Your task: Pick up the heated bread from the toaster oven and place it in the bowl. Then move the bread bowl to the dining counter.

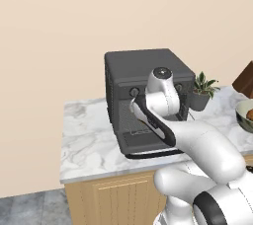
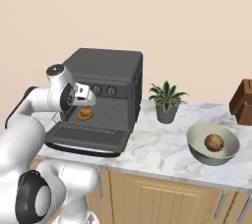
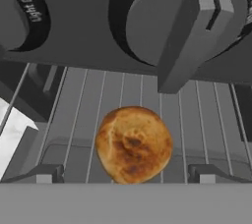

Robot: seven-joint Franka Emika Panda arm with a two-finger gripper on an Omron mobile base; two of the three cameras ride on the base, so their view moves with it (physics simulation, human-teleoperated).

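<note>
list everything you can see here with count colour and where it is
dark grey boxy toaster oven: one, on the marble countertop, drop-down door open
small round golden-orange bun: one, on the oven's wire rack
round deep bowl: one, cream inside and grey outside, on the countertop right of the oven
round brown item: one, inside the bowl
small green plant in a grey pot: one, between oven and bowl
dark brown block: one, far right of the countertop
tool: one, dark fingertips, open, either side of the bun
</note>
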